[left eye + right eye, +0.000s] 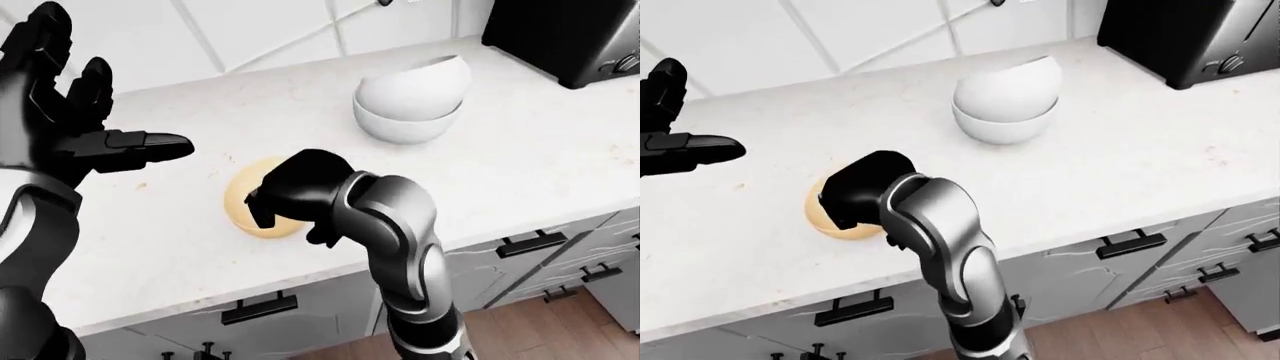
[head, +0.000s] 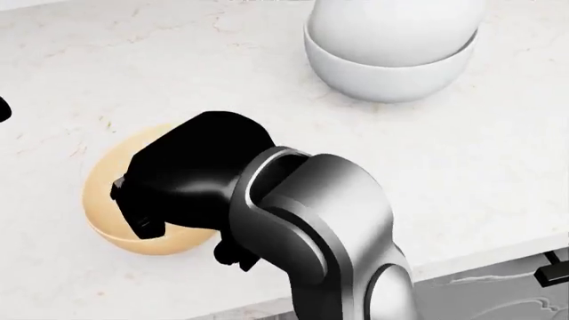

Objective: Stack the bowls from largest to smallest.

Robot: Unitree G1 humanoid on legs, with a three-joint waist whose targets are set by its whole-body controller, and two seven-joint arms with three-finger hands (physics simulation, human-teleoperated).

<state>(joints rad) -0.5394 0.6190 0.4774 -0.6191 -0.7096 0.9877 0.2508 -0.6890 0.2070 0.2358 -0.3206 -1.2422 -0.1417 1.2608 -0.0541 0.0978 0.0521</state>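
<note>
A tan bowl (image 2: pixel 99 193) rests on the white counter (image 2: pixel 462 173), mostly covered by my right hand (image 2: pixel 182 233). The hand's fingers (image 2: pixel 135 212) curl down into the bowl near its left rim. Its thumb (image 2: pixel 233 255) hangs outside the lower right rim. I see no closed grasp. Toward the upper right stands a large white bowl (image 1: pixel 405 126) with a smaller white bowl (image 1: pixel 415 86) tilted inside it. My left hand (image 1: pixel 95 139) is raised at the left of the left-eye view, open and empty, well apart from the bowls.
A black toaster (image 1: pixel 565 34) sits at the counter's top right corner. White tiled wall (image 1: pixel 260 26) runs along the top. The counter's near edge drops to grey drawers with black handles (image 1: pixel 258 307), and wood floor (image 1: pixel 560 334) shows at lower right.
</note>
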